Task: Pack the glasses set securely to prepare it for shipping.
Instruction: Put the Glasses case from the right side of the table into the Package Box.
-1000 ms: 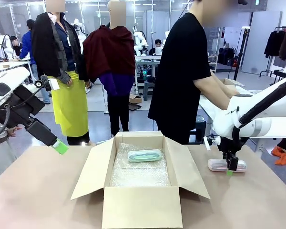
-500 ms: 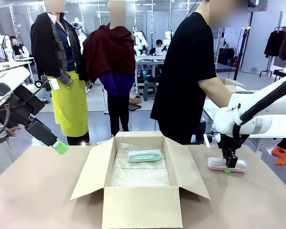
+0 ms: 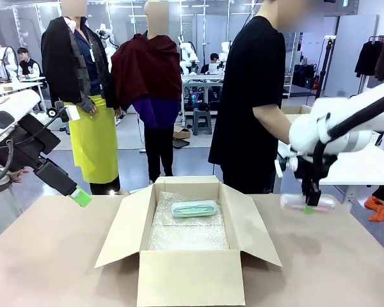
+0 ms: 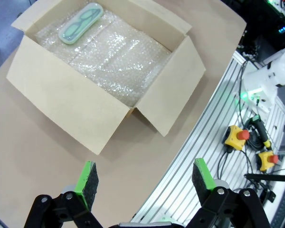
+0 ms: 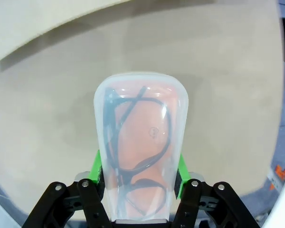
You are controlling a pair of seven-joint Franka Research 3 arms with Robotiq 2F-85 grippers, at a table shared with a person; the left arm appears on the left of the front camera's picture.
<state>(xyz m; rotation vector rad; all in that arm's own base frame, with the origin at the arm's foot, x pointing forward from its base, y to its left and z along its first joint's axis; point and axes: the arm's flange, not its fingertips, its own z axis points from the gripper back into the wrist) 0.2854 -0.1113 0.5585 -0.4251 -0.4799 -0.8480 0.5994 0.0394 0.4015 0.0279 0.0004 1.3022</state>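
My right claw [image 3: 310,208] is clamped on the pink case [image 3: 307,202], with a green pad pressed to each long side. I hold the case flat and clear of the tabletop [image 3: 51,256], out to the right of the cardboard box [image 3: 192,275] and past its right flap. In my right wrist view its rounded end points away from me, and a pair of glasses shows through the see-through lid.

The mint-green case [image 3: 194,208] lies inside the box on the bubble wrap [image 3: 185,233], close to the far wall, its long side running along that wall.

My left claw [image 3: 81,197] hangs to the left of the box, above the tabletop. Its jaws are spread wide and there is nothing between the pads.

A person [image 3: 249,96] in a black shirt stands behind the box, at its far right corner.
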